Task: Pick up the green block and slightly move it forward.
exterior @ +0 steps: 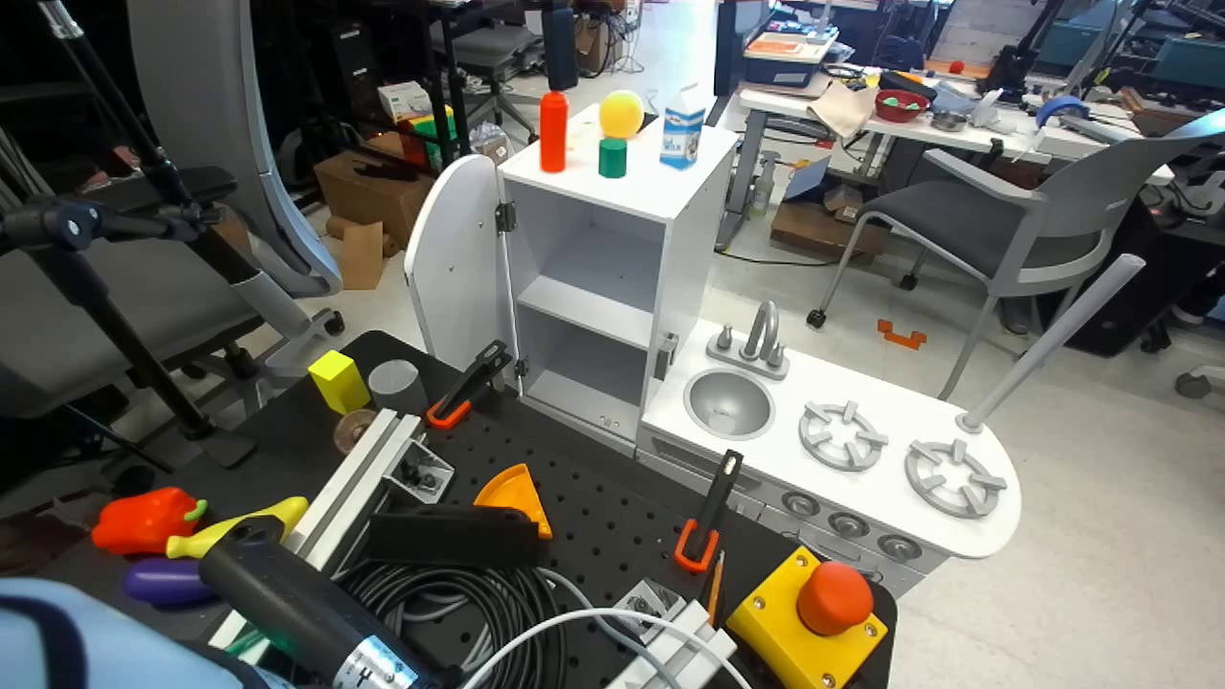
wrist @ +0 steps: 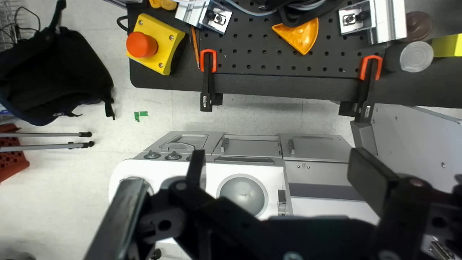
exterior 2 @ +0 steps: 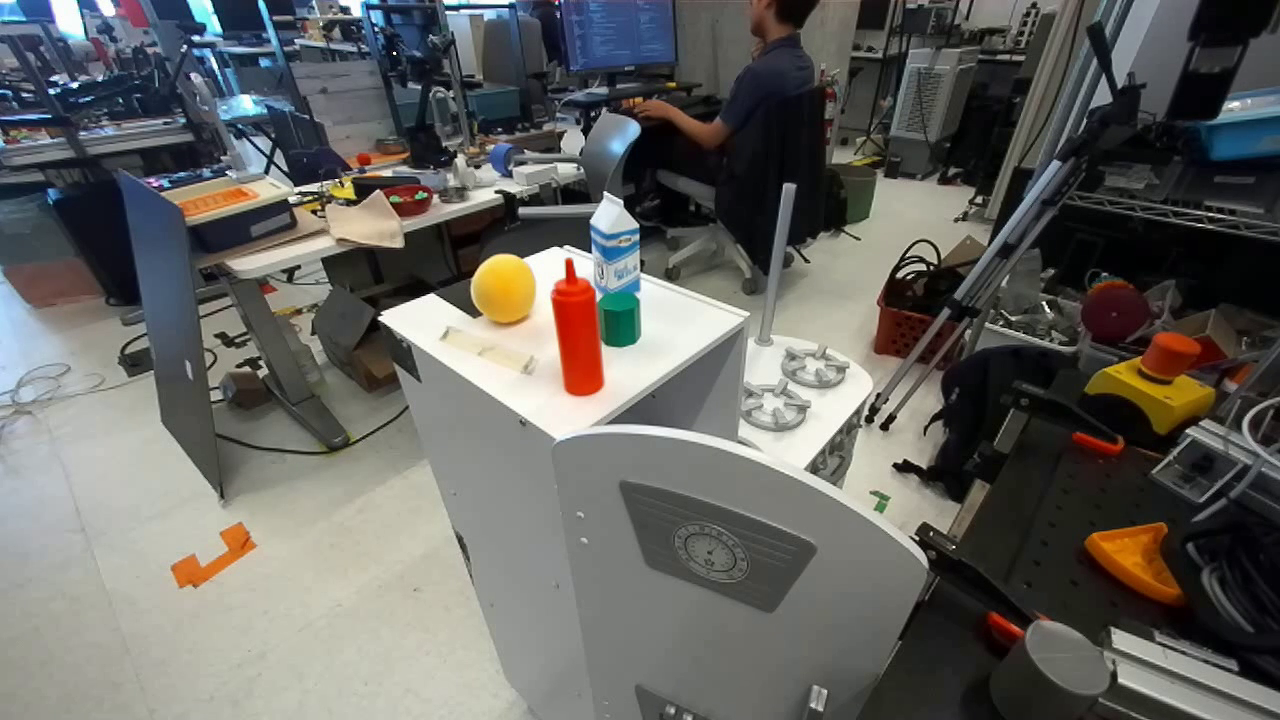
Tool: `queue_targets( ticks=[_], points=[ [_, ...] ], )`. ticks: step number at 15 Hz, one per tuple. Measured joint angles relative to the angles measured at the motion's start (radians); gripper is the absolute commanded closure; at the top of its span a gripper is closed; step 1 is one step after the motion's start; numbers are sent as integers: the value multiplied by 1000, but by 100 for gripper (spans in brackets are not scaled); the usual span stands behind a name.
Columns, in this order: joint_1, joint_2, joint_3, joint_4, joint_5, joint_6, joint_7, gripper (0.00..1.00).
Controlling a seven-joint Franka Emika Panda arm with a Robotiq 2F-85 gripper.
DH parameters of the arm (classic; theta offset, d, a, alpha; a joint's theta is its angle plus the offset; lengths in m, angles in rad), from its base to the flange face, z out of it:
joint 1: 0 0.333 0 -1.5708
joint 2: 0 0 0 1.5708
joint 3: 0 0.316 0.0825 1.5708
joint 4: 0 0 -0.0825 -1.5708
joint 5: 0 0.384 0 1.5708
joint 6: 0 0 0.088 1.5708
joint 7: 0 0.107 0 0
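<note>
GREEN BLOCK: HANDLING & GRIP

Location: the green block [exterior 2: 620,320] stands upright on top of the white cabinet [exterior: 651,196], nearer its front (shelf-side) edge than its back. Same surface: red bottle [exterior 2: 578,345] toward the cabinet's hinge side, milk carton [exterior: 681,134] toward its other side, yellow ball [exterior: 621,115] farther back. Both exterior views compared, I see no contact btwn block & neighbors.

End effector: in the wrist view, the gripper [wrist: 279,169] is spread wide, fingers [wrist: 368,177] well apart, nothing pinched; the sink [wrist: 242,196] beside the cabinet shows thru the gap. Block n/v there, so I can't tell the gripper's dist. from the cabinet top.

Handling (judged): prob. light, stiff, tough; hard plastic or painted wood, can't tell which. Smooth-looking sides may slip under a shallow pinch. Squat build = low tip risk, but little ht. to hold.

Grip: come down over the cabinet top, fingers either side of the block; take opp. sides approx. mid-ht. w/ mod. force. Keep fingertips off the cabinet surface. Max. spread could clip the bottle or carton, so pre-narrow if poss. The bottle, tall & slim, would prob. topple first; the ball could roll off the cabinet.

Move: small lift, short shift, set flat. "Forward" isn't defined from here; if it means toward the cabinet front, room looks limited.
</note>
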Motion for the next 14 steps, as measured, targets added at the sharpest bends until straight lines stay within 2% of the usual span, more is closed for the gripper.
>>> queue_targets(
  ticks=[3, 6, 10, 14],
  points=[
    [1, 19, -8, 14, 7, 9, -4, 0],
    [2, 90, -32, 72, 49, 55, -33, 0],
    [11, 226, -59, 195, 151, 111, -90, 0],
    [31, 410, -65, 363, 273, 120, -141, 0]
  ],
)
